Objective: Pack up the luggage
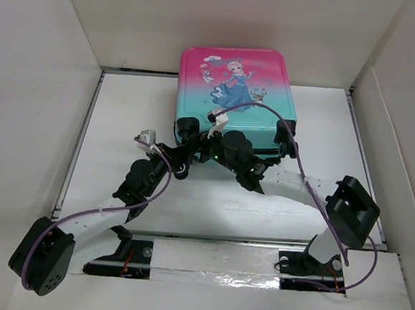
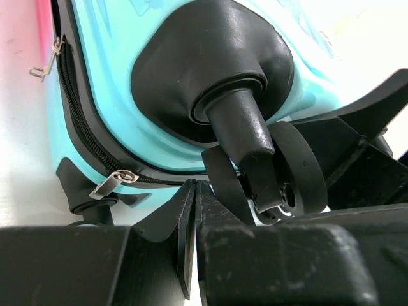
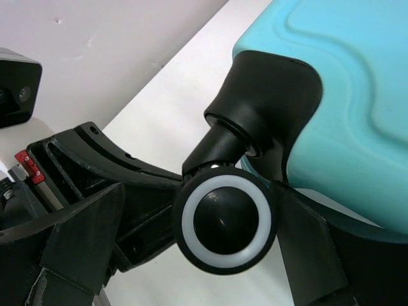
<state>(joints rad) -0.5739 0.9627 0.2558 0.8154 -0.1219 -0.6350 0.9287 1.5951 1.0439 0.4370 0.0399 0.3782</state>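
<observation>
Small hard-shell suitcase (image 1: pixel 234 92), pink-to-teal with princess print, lay flat and closed at far centre of white table (image 1: pixel 119 184). Left gripper (image 2: pixel 194 191): fingers pressed together, pinching nothing, just beside black near-left caster wheel (image 2: pixel 299 166). Right gripper (image 3: pixel 223 223): fingers spread wide, straddling that wheel.

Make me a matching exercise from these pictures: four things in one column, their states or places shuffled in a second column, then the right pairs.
Column one
1. pink-to-teal hard-shell suitcase
2. left end effector
3. right end effector
4. small silver metal zipper pull

Column two
A. open
B. hanging at the suitcase's side seam
C. lying flat, princess print facing up
D. shut

Pairs: 1-C, 2-D, 3-A, 4-B
</observation>
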